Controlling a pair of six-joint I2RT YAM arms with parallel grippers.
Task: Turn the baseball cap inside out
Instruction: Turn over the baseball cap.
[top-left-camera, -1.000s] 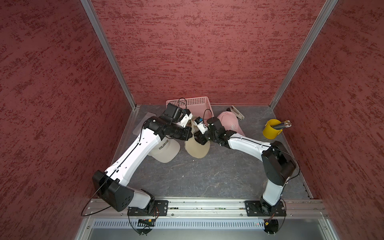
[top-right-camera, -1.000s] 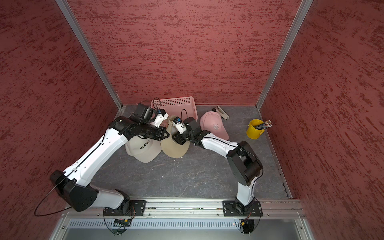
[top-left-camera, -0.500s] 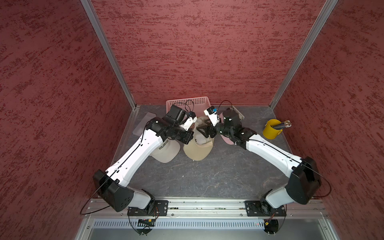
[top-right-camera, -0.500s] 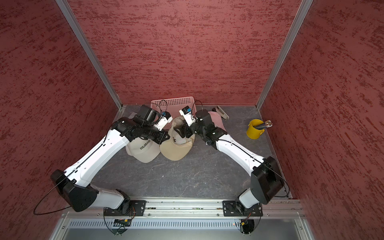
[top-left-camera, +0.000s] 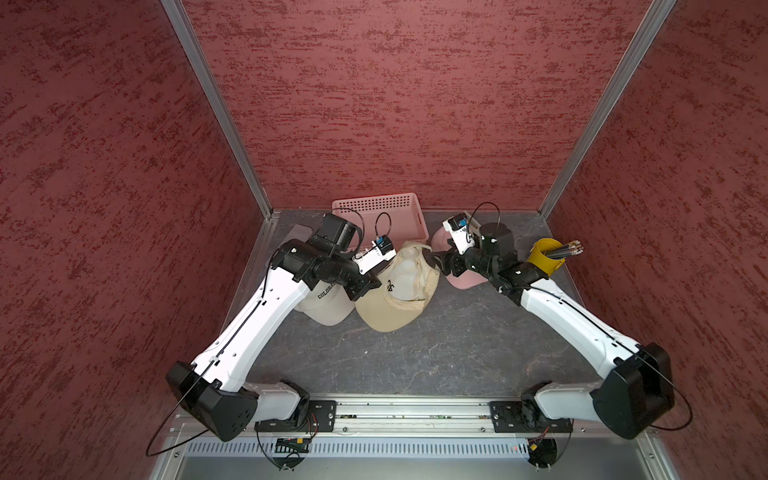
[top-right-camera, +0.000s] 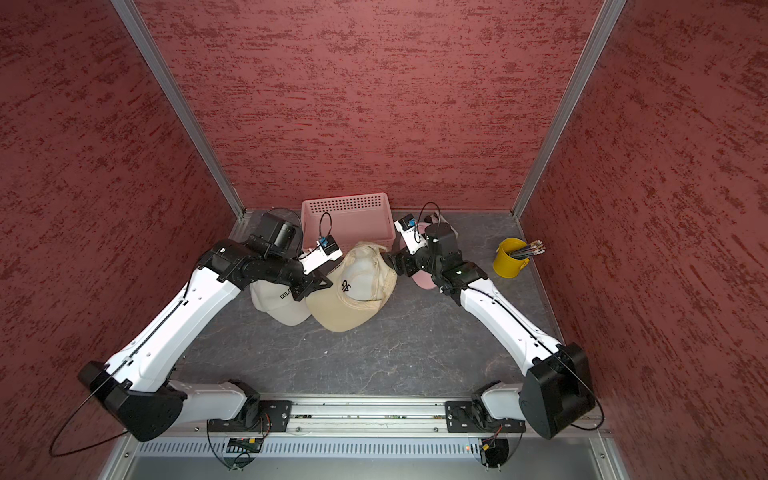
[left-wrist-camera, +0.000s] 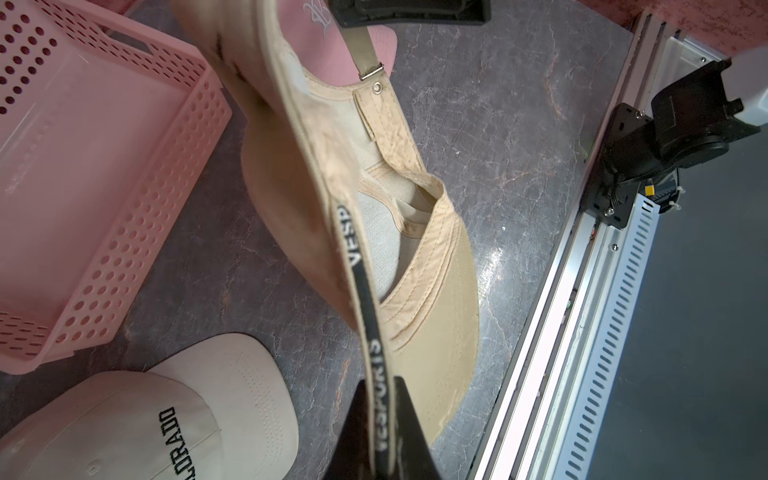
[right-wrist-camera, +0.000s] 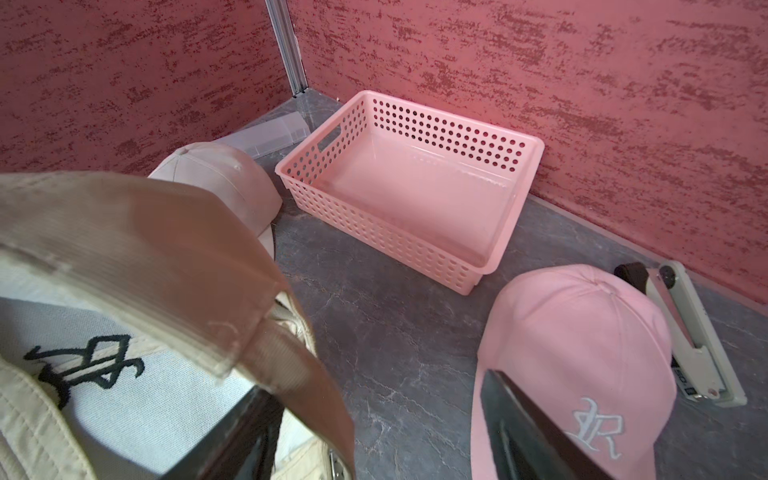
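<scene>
Right now the tan baseball cap (top-left-camera: 397, 301) is hanging in the air just in front of the pink basket (top-left-camera: 380, 216), its brim pointing away from the basket and its pale lining facing up. The left gripper (left-wrist-camera: 380, 401) is pinching the cap's black lettered inner band — jaws pressed together on the fabric, holding the cap up off the table (top-left-camera: 415, 353). The right gripper (right-wrist-camera: 374, 386) is hovering at the cap's back strap with its jaws spread wide; the strap is draping over one finger (right-wrist-camera: 232, 436), and the other is hanging above a pink cap (right-wrist-camera: 582, 340) lying off the basket's right-arm corner. A white cap (top-left-camera: 326, 305) is sitting off the basket's opposite corner, just beside the tan one.
</scene>
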